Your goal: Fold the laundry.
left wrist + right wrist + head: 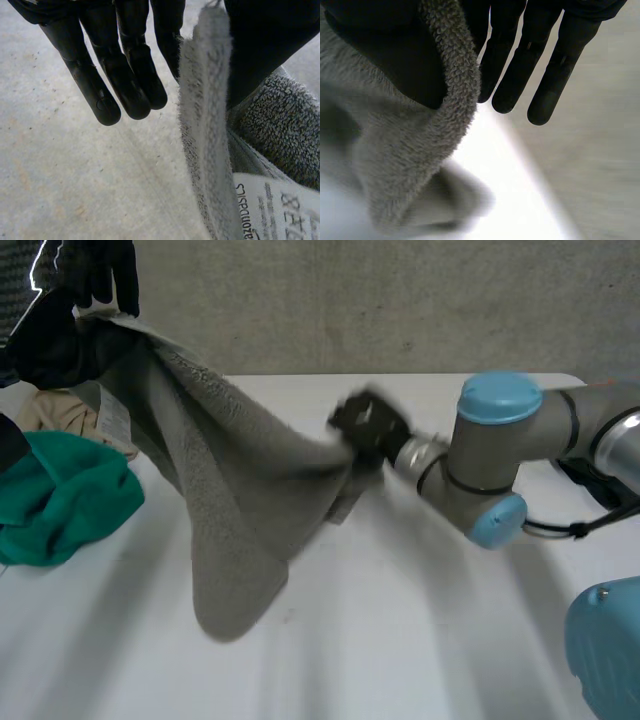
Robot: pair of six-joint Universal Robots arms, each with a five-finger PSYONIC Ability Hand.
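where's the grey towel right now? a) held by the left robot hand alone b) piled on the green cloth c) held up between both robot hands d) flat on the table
c: the grey towel sags between the left robot hand, which pinches one edge up high, and the right robot hand, which pinches the other end.

Towel (240, 510) and green cloth (60, 495) block the left; table (400, 640) front lies open
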